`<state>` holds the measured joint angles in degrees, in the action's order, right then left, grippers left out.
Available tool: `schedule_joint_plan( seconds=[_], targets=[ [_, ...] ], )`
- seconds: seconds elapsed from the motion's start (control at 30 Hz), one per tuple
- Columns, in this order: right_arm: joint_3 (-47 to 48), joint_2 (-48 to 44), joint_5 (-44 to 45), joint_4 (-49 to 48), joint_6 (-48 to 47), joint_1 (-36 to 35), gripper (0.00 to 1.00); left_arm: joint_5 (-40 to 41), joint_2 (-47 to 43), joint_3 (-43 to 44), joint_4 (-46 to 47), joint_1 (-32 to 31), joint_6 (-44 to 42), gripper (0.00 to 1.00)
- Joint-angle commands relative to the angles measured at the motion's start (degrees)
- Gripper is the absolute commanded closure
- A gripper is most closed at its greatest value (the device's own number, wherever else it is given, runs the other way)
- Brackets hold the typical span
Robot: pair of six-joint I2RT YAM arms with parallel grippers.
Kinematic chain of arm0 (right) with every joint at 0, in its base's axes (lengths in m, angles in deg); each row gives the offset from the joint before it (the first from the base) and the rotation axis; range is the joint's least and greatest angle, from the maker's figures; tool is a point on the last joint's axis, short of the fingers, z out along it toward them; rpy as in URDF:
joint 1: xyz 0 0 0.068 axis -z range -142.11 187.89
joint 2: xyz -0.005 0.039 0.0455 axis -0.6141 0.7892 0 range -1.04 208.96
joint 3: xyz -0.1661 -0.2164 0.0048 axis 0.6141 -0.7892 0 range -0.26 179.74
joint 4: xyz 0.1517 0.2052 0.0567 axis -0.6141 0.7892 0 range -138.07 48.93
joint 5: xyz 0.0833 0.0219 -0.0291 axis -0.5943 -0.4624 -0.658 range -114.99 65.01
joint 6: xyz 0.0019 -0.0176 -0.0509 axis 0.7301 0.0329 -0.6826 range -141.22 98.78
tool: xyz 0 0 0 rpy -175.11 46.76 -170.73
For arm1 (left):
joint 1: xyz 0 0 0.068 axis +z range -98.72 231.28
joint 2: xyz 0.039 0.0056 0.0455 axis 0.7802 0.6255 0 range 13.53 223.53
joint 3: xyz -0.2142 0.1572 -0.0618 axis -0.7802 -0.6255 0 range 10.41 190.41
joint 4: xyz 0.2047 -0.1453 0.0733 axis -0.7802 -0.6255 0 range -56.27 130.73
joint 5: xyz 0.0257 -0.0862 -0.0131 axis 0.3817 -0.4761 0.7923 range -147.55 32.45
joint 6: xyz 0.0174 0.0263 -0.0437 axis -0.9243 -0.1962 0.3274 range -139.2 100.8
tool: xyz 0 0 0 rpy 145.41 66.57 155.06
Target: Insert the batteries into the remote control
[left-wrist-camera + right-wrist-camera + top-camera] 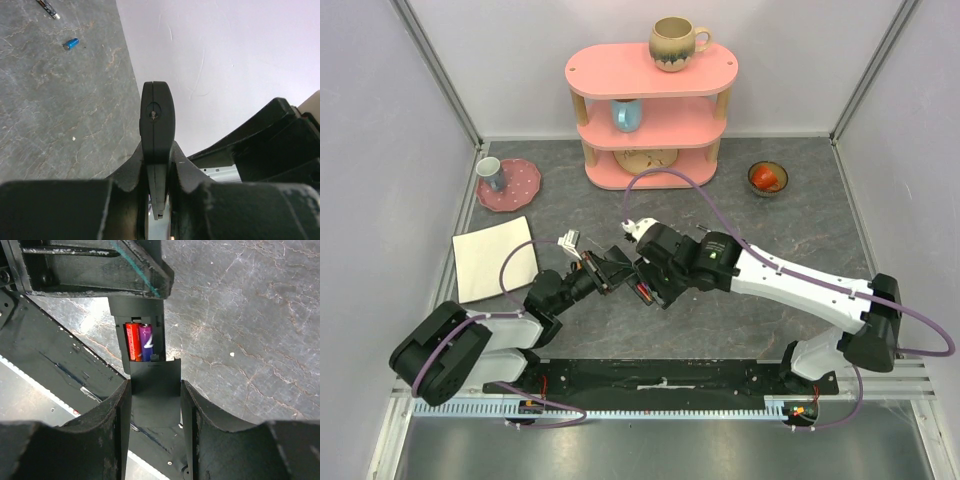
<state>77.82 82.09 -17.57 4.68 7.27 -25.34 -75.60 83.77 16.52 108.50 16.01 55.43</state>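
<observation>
We saw the left hand (158, 162) shut tight on the slim black plastic remote control (157, 115). The remote stood on its thin edge between the two fingers and stuck out past their tips. It was held up off the grey stone-look surface (240, 315).

The right hand (155, 387) came at the remote from above, pointing mostly down, across the level left hand. Its two fingers were closed in on a small flat black plastic lid (155, 402), touching it on both sides. The lid lay on the back of the remote.

Just past the right hand's fingertips the remote's little box was open. Two tiny round batteries lay in it side by side, a red-orange battery (132, 341) and a purple battery (145, 341).

One small blue battery (71, 43) lay on the surface far out ahead of the left hand and off to one side. Nothing touched it.
</observation>
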Motion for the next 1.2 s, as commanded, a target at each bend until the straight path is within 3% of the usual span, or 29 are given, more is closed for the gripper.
schedule_joint_plan(
  seconds=[0.0, 0.27, 1.17],
  targets=[
    [4.88, 1.59, 3.48, 1.48, 1.04, -1.46, 1.0, 0.82, 3.93, 1.28, 9.57, -0.51, 4.9, 0.98],
    [7.61, 4.76, 4.36, 2.09, 0.34, -1.82, 1.0, -1.21, 12.38, 0.92, 20.65, -1.03, 10.36, 0.98],
    [3.39, 4.93, 2.6, 0.25, 1.04, -1.91, 1.0, 1.43, 6.58, 0.92, 21.0, -3.4, 5.26, 0.98]
  ],
)
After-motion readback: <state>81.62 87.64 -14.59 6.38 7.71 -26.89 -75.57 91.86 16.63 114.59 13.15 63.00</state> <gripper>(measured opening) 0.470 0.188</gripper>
